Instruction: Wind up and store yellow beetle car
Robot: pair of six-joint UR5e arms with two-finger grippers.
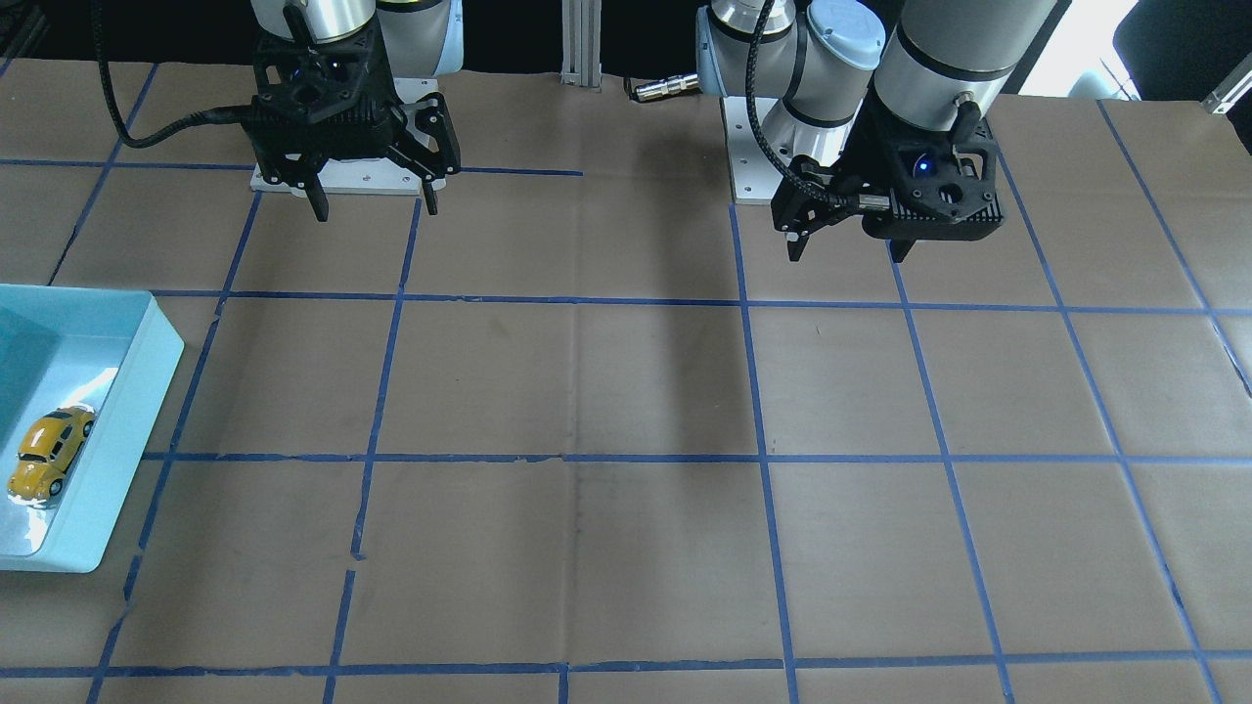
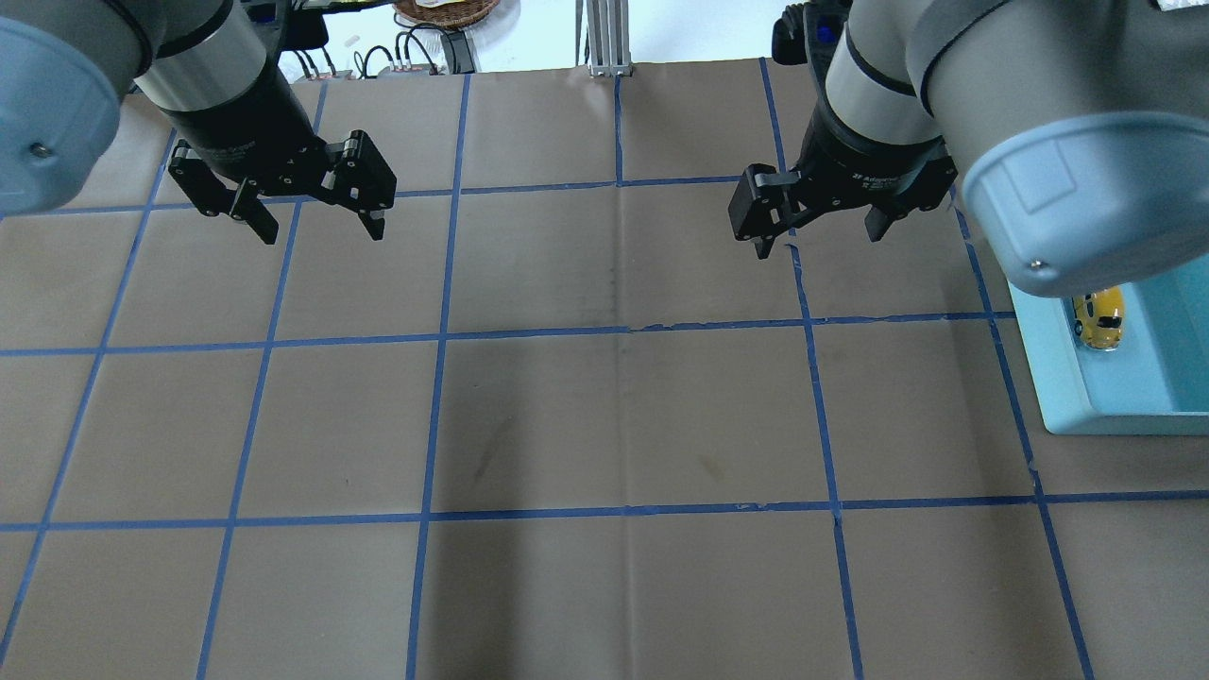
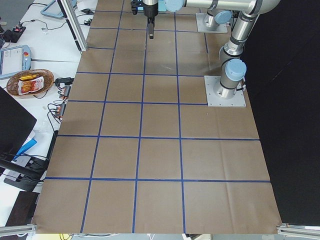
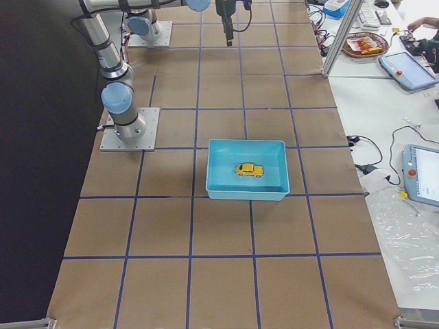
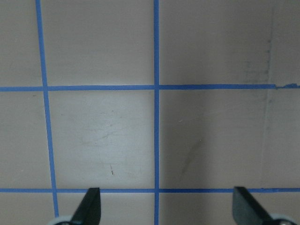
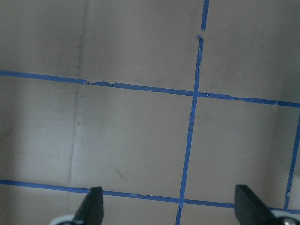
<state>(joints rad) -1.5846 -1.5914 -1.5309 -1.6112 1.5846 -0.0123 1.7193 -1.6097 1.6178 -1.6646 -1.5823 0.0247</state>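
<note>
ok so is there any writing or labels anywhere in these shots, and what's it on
"2F Adapt...": white print on the body of the right gripper, overhead view; the rest of it is too blurred to read.
Snack packets in the basket: print too small to read.
Teach pendant screen: too small to read.
Yellow beetle car and blue tray: no lettering shows.
</note>
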